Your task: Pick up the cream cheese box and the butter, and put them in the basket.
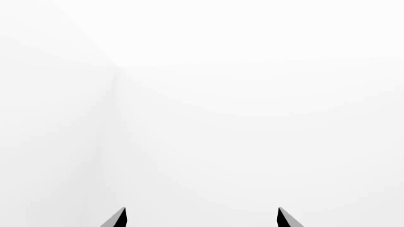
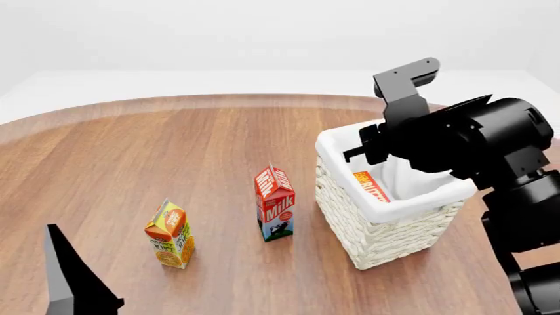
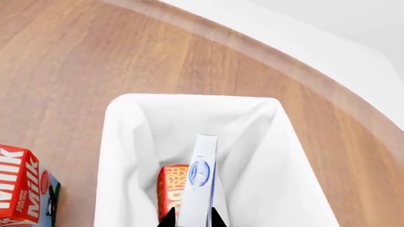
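My right gripper (image 3: 192,213) is shut on the cream cheese box (image 3: 200,176), a thin white box with a blue logo, held edge-on above the inside of the basket (image 3: 124,124). The butter (image 3: 169,190) lies inside the basket against the liner; it also shows in the head view (image 2: 371,186). In the head view the right arm hangs over the white wicker basket (image 2: 385,231) and hides the cream cheese box. My left gripper (image 1: 202,215) is open and empty, with only white background in front of it; it shows low at the left of the head view (image 2: 72,283).
A red-and-white milk carton (image 2: 275,203) stands left of the basket and also shows in the right wrist view (image 3: 19,190). An orange juice carton (image 2: 169,234) stands further left. The round wooden table (image 2: 193,144) ends in a curved far edge.
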